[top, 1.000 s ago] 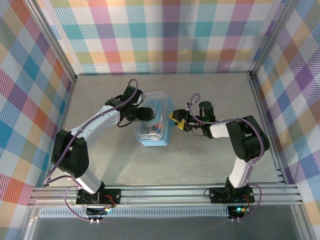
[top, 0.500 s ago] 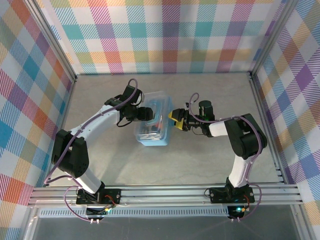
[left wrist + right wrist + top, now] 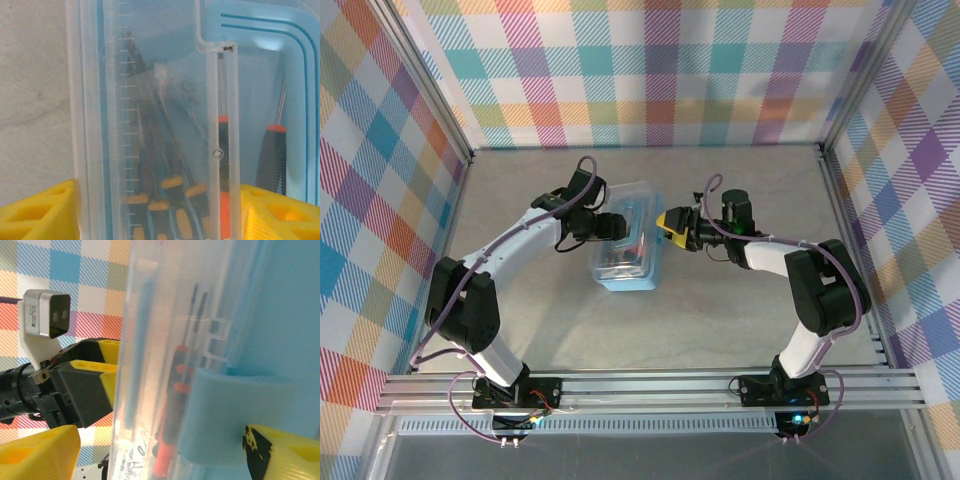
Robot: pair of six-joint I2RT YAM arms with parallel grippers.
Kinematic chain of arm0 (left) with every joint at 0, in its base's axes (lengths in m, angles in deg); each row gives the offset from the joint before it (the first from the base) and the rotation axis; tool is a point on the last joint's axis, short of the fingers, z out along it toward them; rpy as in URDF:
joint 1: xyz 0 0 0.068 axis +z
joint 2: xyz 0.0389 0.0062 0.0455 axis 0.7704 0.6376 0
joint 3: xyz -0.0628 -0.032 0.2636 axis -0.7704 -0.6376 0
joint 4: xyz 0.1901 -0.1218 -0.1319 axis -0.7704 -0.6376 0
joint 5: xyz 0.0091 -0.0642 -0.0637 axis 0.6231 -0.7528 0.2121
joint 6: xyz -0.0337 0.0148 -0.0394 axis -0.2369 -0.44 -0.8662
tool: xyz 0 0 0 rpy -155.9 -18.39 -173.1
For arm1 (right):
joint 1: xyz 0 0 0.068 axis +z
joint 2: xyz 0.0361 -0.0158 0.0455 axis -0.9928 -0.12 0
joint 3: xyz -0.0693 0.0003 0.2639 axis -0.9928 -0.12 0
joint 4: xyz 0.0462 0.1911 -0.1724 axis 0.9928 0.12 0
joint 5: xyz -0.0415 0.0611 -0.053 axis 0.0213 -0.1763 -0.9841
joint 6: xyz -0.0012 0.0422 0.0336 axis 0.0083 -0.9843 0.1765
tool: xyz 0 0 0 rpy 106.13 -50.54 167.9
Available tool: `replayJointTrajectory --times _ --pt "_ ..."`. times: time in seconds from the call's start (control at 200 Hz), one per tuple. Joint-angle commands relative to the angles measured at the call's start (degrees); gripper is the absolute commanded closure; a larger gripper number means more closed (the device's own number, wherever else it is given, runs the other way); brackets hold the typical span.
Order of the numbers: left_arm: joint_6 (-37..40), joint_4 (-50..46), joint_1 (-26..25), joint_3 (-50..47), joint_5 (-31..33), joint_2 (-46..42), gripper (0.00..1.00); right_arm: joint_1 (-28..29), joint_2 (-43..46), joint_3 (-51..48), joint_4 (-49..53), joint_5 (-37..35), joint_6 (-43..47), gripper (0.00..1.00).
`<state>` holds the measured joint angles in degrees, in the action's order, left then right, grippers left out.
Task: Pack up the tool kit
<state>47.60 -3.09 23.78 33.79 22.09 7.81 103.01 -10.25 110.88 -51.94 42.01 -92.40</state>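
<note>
L pincer [image 3: 159, 197]: lid [image 3: 150, 75] flanked by spread jaws; grip can't be told.
R pincer [image 3: 160, 445]: seen open, box [image 3: 625, 278] rim straddled.
Room: box set well off walls [image 3: 650, 80].

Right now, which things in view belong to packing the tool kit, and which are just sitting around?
Part of the job:
- light-blue rectangular plastic box
- its translucent clear hinged lid
- slim black-and-orange-handled screwdrivers inside the box

Not part of it:
- grey tabletop
- plaid wall panels
- aluminium frame rails
</note>
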Motion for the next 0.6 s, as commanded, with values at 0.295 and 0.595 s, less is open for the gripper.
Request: replayJointTrajectory --times 0.295,0.595 --pt "-2.1 -7.6 -2.9 -1.0 3.6 7.7 0.51 1.2 1.6 2.2 7.9 -0.2 5.3 0.18" --pt "-3.0 -8.9 -6.3 0.5 6.2 11.0 0.51 1.4 3.4 2.2 9.7 -1.4 5.7 0.18"
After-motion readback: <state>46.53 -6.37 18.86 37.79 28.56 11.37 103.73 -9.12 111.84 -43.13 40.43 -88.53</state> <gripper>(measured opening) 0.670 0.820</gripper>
